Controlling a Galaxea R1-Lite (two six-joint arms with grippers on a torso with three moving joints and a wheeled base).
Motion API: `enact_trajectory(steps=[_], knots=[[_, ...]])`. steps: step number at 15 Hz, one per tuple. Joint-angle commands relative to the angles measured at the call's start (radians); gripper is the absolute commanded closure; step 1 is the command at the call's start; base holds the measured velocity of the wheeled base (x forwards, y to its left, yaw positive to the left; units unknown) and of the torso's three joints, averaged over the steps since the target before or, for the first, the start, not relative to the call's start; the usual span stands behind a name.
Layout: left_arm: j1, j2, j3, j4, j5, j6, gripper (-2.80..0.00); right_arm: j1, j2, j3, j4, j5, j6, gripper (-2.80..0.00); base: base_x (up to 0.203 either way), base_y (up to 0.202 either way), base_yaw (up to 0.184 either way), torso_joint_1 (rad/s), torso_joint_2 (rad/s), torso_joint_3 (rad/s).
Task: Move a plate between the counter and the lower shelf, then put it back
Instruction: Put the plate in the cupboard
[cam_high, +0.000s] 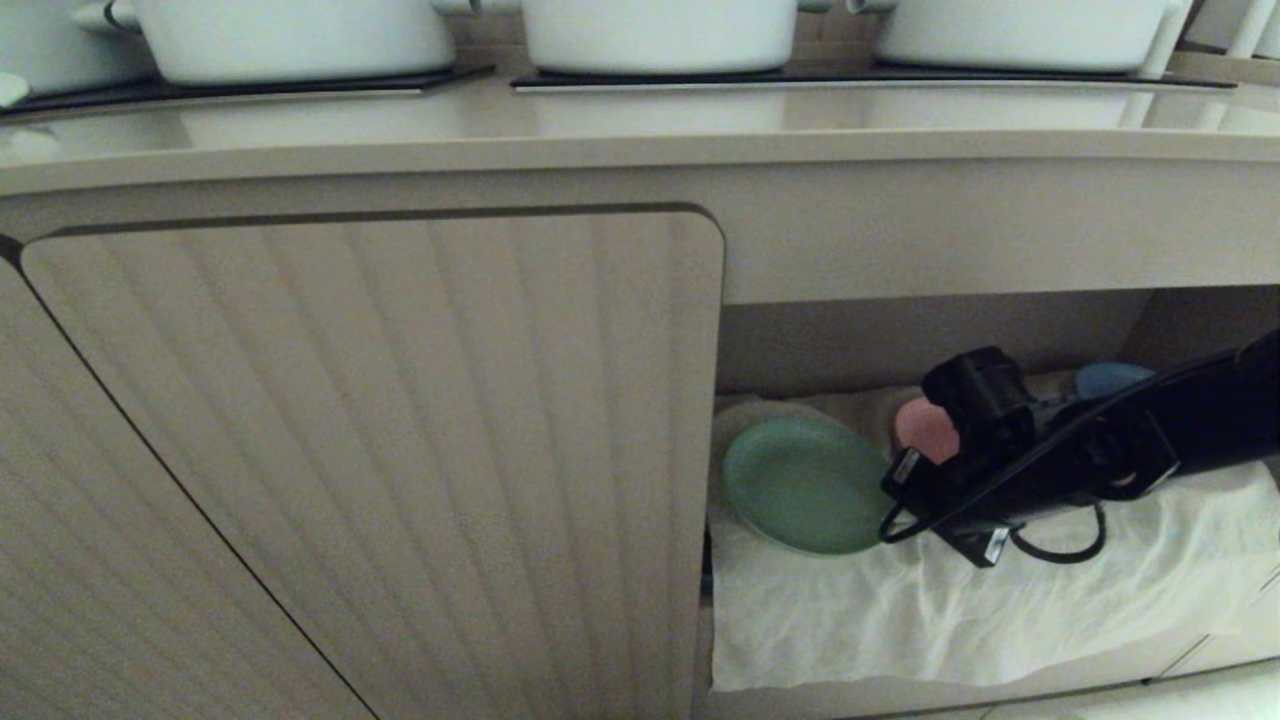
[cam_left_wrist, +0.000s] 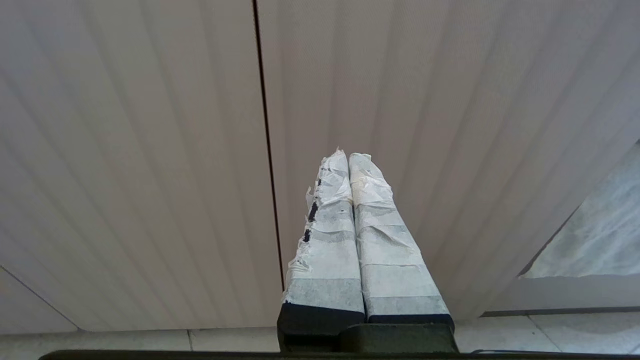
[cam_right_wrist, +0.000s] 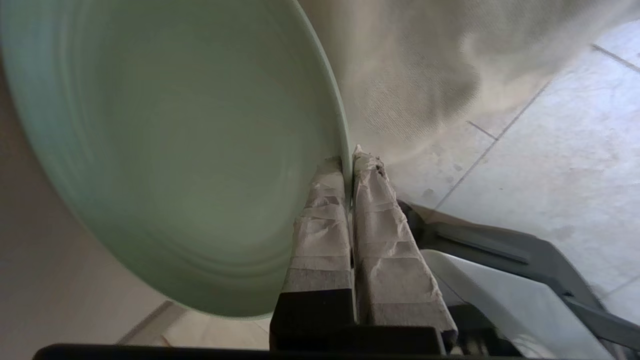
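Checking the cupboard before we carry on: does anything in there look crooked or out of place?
The green plate sits tilted, not flat, on the white cloth, pinched by its rim in the right gripper. The cloth is wrinkled. The pink plate and blue plate look undisturbed.

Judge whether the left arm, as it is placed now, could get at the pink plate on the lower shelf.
Probably not. The left gripper points at the closed ribbed cabinet door. The pink plate lies in the lower shelf, behind the right gripper, which grips the green plate.
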Motion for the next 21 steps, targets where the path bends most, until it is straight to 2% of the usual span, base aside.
enact_trajectory(steps=[1, 9, 12, 21], knots=[[0.0, 0.0, 0.0, 0.0, 0.001, 0.0, 0.0, 0.009, 0.022, -0.028, 0.0, 0.002, 0.014, 0.0, 0.0, 0.0, 0.0, 0.0, 0.0, 0.0], [0.0, 0.0, 0.0, 0.0, 0.001, 0.0, 0.0, 0.019, 0.065, -0.07, -0.001, -0.001, 0.023, 0.0, 0.0, 0.0, 0.0, 0.0, 0.0, 0.0], [0.0, 0.0, 0.0, 0.0, 0.001, 0.0, 0.0, 0.019, 0.089, -0.083, 0.004, -0.04, 0.025, 0.0, 0.0, 0.0, 0.0, 0.0, 0.0, 0.0], [0.0, 0.0, 0.0, 0.0, 0.001, 0.0, 0.0, 0.019, 0.114, -0.124, 0.007, -0.047, 0.049, 0.0, 0.0, 0.0, 0.0, 0.0, 0.0, 0.0]])
